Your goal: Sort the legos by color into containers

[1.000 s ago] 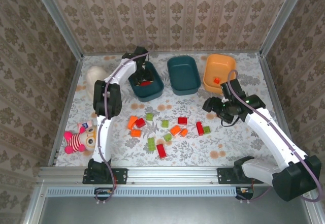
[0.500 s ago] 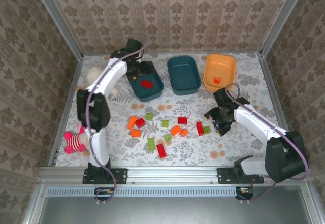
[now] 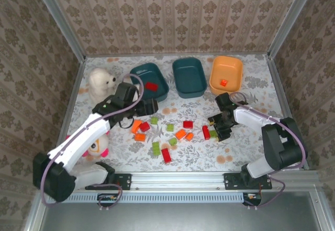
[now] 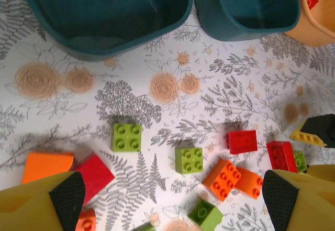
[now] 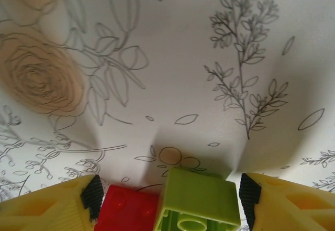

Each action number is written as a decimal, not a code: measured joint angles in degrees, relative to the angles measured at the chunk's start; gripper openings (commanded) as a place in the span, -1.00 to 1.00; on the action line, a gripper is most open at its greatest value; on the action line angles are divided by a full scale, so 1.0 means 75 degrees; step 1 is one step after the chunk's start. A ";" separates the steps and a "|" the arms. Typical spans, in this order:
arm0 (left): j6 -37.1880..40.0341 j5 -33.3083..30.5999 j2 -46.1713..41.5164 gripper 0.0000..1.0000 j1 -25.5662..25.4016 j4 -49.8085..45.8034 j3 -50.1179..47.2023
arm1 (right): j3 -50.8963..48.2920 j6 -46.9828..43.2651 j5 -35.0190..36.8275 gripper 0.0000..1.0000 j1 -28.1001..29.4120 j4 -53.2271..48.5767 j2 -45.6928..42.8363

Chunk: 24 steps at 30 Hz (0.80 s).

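Top external view: three containers stand in a row across the upper part of the floral tabletop [image 3: 199, 157]: a left teal bin [image 3: 144, 73], a middle teal bin [image 3: 189, 77] and an orange bin [image 3: 233, 69]. The left teal bin holds a red brick [image 3: 151, 86], and the orange bin holds one small red-orange brick [image 3: 223, 82]. The loose legos [image 3: 188, 124], in red, orange and light green, lie scattered at the centre of the frame, below the bins. The left gripper [image 3: 149, 107] hangs over the left end of this scatter. In the left wrist view its yellow fingers [image 4: 36, 207] sit at the lower corners, spread wide above the bricks. The right gripper [image 3: 213, 128] is down at the right end of the scatter. In the right wrist view its fingers [image 5: 47, 210] flank a light green brick [image 5: 199, 202] and a red neighbour [image 5: 128, 210] lying side by side. Whether the pads clamp them cannot be told. A white plush [image 3: 100, 80] sits at upper left, and a pink plush [image 3: 97, 144] at lower left.
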 measured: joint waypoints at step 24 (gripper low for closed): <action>-0.0358 -0.0248 -0.0906 0.80 -0.0128 -0.0026 -0.0367 | 0.0291 0.0414 0.0408 -0.53 0.0321 -0.0437 -0.0213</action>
